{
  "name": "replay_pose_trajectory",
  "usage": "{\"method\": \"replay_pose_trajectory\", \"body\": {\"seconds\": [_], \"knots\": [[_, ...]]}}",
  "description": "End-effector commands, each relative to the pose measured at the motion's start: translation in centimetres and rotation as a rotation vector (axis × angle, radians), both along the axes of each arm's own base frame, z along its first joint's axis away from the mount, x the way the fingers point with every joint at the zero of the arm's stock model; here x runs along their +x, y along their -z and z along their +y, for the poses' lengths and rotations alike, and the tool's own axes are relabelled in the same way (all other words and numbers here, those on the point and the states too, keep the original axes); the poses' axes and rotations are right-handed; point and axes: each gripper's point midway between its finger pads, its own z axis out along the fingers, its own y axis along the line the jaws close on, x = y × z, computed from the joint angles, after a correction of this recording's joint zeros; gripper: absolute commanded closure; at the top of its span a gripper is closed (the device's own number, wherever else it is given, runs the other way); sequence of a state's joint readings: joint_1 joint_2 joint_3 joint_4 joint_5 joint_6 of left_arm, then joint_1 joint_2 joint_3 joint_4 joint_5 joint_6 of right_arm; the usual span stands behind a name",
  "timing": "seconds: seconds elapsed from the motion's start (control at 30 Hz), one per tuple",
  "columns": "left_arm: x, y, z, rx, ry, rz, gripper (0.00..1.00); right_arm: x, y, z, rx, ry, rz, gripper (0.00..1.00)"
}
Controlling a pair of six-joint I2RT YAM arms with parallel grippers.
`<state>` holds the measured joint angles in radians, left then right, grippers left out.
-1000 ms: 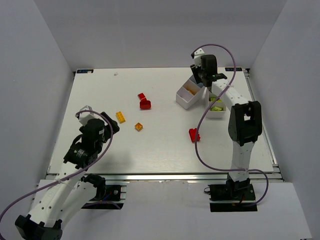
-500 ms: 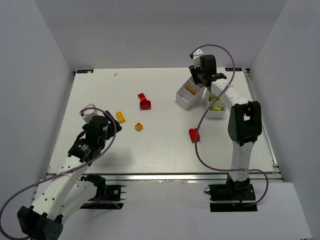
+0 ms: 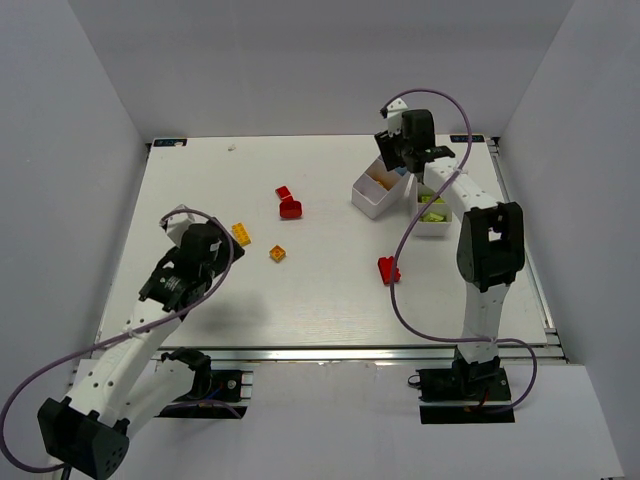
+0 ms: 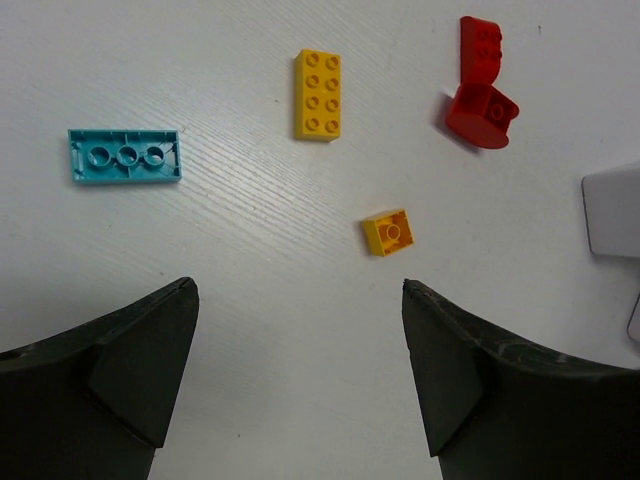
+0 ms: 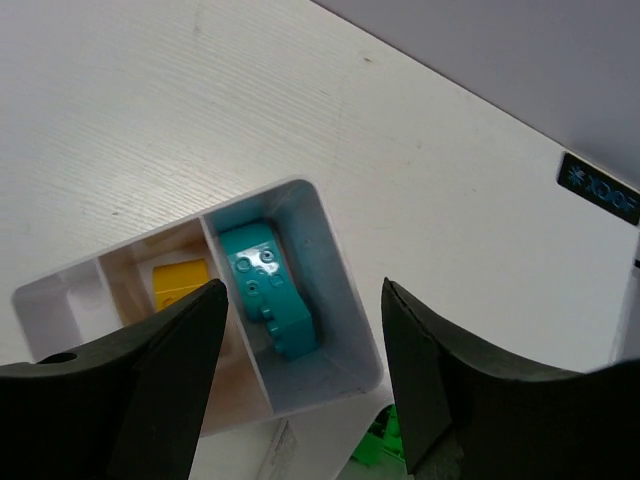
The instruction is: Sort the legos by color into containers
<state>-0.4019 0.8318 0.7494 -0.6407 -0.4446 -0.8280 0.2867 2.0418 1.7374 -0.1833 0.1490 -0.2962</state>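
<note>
**Next pick falling to the left side**

The tray [image 5: 345, 300], a cyan brick [image 5: 268, 290] in its end compartment, is sitting under the right gripper [image 5: 302, 290], jaws spread. The left gripper [image 4: 295, 290], spread and empty, is hovering nearer the strays. The orange brick [image 4: 388, 231] is lying just ahead-right and the cyan plate [image 4: 125, 156] ahead-left, long axis crosswise. Only the wrist view is showing that plate; overhead, the left arm [image 3: 190, 270] is hiding it.

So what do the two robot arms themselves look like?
The left arm and right arm are slim white segments linked by chunky black joints. A thin purple cable loops loosely along each. The left gripper and right gripper each have two broad, matte black, wedge-shaped fingers.
</note>
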Motion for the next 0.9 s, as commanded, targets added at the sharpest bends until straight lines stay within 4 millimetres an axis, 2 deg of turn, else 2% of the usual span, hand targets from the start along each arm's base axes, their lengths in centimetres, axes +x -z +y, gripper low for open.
{"method": "replay_pose_trajectory", "body": {"seconds": [0.0,0.07,0.1,0.17,0.2,0.23,0.27,0.3,0.33,0.37,0.43,0.53,0.63,0.67,0.7,0.73,0.8,0.87], "knots": [[-0.4,-0.5,1.0,-0.046,-0.098,0.042,0.08,-1.0,-5.7,1.7,0.086,-0.156,-0.083,0.32],[-0.9,0.5,1.7,-0.085,-0.172,0.099,0.06,-3.1,-6.4,2.9,0.082,-0.381,-0.087,0.32],[-1.1,0.9,1.7,-0.11,-0.185,0.123,0.06,-6.3,-8.2,5.7,0.159,-0.601,-0.089,0.32],[-1.2,2.1,2.7,-0.162,-0.269,0.178,0.06,-9.9,-8.4,7.7,0.185,-0.845,-0.106,0.29],[-1.5,2.9,2.7,-0.195,-0.279,0.216,0.05,-11.8,-9.0,8.1,0.198,-0.913,-0.107,0.3],[-1.7,3.5,3.2,-0.211,-0.316,0.245,0.04,-12.7,-9.1,8.5,0.21,-0.956,-0.116,0.3],[-2.0,4.7,4.5,-0.231,-0.4,0.3,0.04,-14.3,-8.0,9.0,0.246,-1.009,-0.097,0.29],[-2.2,5.4,5.1,-0.242,-0.435,0.333,0.03,-15.1,-8.5,9.1,0.249,-1.027,-0.112,0.28],[-2.4,5.9,5.5,-0.262,-0.468,0.362,0.03,-15.3,-8.4,9.2,0.25,-1.032,-0.125,0.28],[-2.4,6.8,6.6,-0.282,-0.538,0.396,0.03,-15.9,-7.4,9.3,0.262,-1.036,-0.102,0.27],[-2.1,7.4,7.5,-0.333,-0.604,0.408,0.02,-16.4,-7.4,9.3,0.279,-1.039,-0.092,0.27],[0.4,7.5,9.1,-0.423,-0.712,0.333,0.03,-17.1,-6.8,9.3,0.304,-1.036,-0.059,0.26],[2.1,8.9,9.4,-0.469,-0.765,0.355,0.03,-17.6,-6.6,9.3,0.314,-1.037,-0.049,0.25],[3.4,8.8,9.3,-0.509,-0.775,0.332,0.03,-17.7,-6.8,9.2,0.312,-1.038,-0.057,0.25],[3.9,9.8,9.4,-0.513,-0.793,0.361,0.03,-17.9,-6.4,9.2,0.315,-1.037,-0.049,0.25],[5.0,9.7,9.5,-0.535,-0.805,0.335,0.03,-18.1,-6.3,9.2,0.315,-1.037,-0.046,0.25],[6.0,10.8,9.4,-0.554,-0.816,0.353,0.04,-18.4,-6.5,9.1,0.312,-1.035,-0.054,0.24],[6.9,11.1,9.5,-0.573,-0.836,0.357,0.05,-18.8,-6.2,8.9,0.309,-1.032,-0.05,0.24]]}}
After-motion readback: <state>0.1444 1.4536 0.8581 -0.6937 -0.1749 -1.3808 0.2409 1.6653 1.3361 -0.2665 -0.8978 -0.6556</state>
